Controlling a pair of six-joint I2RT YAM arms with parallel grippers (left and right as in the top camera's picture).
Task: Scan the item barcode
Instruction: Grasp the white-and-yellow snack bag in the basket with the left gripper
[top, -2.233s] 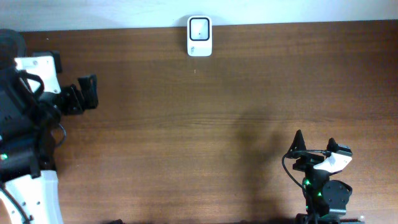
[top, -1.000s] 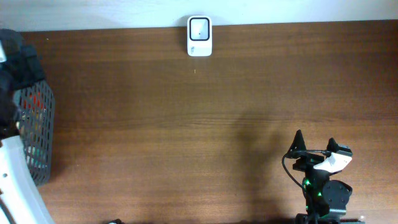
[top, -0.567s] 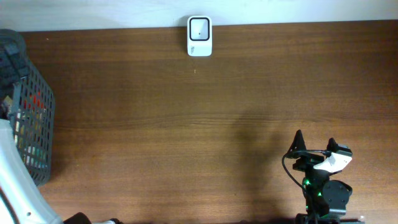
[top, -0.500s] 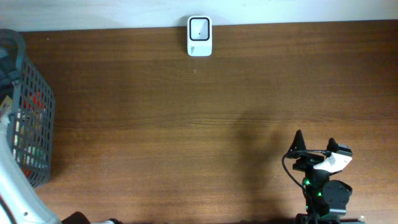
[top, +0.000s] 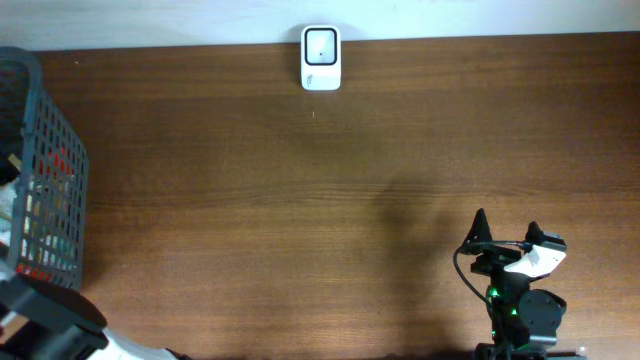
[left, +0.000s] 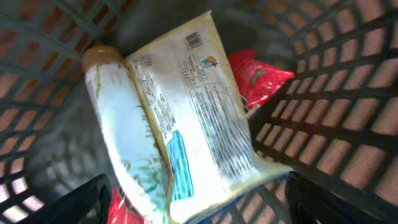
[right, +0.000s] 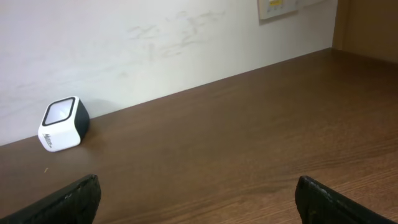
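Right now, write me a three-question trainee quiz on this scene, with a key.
1. True or false: the white cube-shaped barcode scanner stands at the far edge of the brown wooden table, by the wall.
2. The pale printed plastic packet lies: A) in the dark grey plastic mesh basket; B) on the bare tabletop; C) on top of the scanner.
3. Fill in: beside that packet, in the same basket, shows a ___ wrapper.
Key: 1 true; 2 A; 3 red.
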